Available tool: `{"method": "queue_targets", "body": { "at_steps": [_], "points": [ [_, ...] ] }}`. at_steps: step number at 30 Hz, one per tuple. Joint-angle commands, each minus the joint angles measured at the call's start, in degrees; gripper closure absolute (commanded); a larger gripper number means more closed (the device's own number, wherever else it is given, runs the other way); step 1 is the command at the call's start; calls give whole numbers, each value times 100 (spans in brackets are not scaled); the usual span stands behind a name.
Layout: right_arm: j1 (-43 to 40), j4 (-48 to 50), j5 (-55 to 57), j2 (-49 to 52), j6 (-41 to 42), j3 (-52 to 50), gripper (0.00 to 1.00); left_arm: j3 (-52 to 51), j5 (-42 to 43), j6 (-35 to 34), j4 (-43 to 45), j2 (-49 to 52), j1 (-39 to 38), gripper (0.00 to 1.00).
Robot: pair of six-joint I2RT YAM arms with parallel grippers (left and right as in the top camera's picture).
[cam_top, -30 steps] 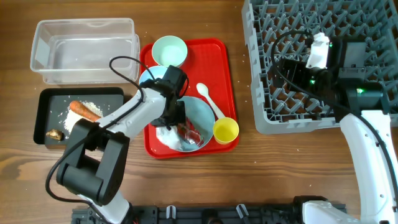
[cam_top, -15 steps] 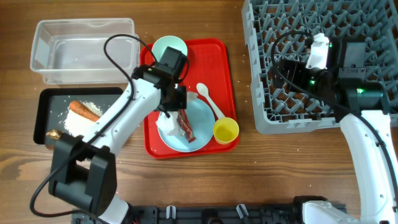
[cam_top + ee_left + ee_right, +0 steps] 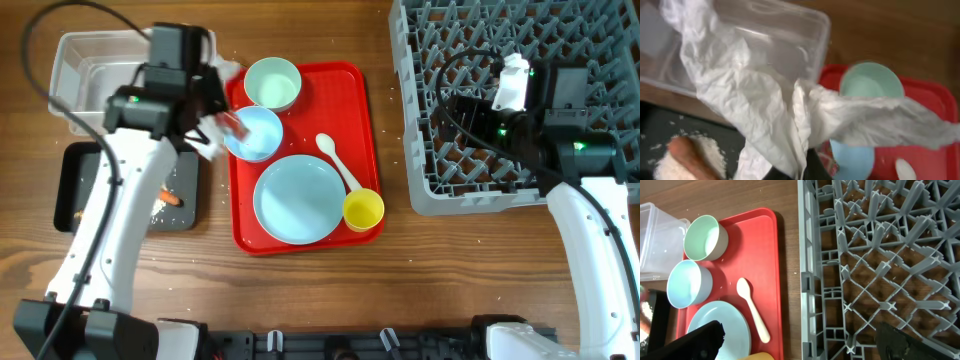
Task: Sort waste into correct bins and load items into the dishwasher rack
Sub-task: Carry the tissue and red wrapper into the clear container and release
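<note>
two grippers, two different states. my left gripper (image 3: 214, 112) is clamped on the napkin (image 3: 765, 115), which hangs in crumpled folds above the spot where the clear tub (image 3: 70, 85), the black tub (image 3: 72, 175) and the left edge of the red tray (image 3: 352, 110) come near each other. a small red wrapper (image 3: 237, 125) shows at the napkin's side, above the blue bowl (image 3: 258, 138); whether my fingers pinch it too i cannot tell. below, the carrot (image 3: 685, 152) lies by rice crumbs (image 3: 707, 150) in the black tub. the green bowl (image 3: 272, 82), plate (image 3: 298, 200), spoon (image 3: 338, 162) and yellow cup (image 3: 363, 209) sit on the tray. my right gripper (image 3: 800, 332) hovers spread wide, holding nothing, over the left part of the rack (image 3: 520, 60).
</note>
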Motion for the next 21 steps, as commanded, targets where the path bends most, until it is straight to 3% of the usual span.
{"method": "queue_targets", "body": {
  "at_steps": [1, 13, 19, 21],
  "points": [
    [-24, 13, 81, 90, 39, 107, 0, 52, -501, 96, 651, 177, 570, 96],
    [-24, 9, 79, 435, 201, 107, 0, 52, 197, 98, 2865, 1917, 1486, 96],
    [-24, 13, 79, 444, 199, 107, 0, 52, 197, 98, 3486, 2706, 1550, 96],
    [-24, 15, 81, 444, 195, 107, 0, 52, 197, 98, 3508, 2789, 1550, 91]
  ]
}}
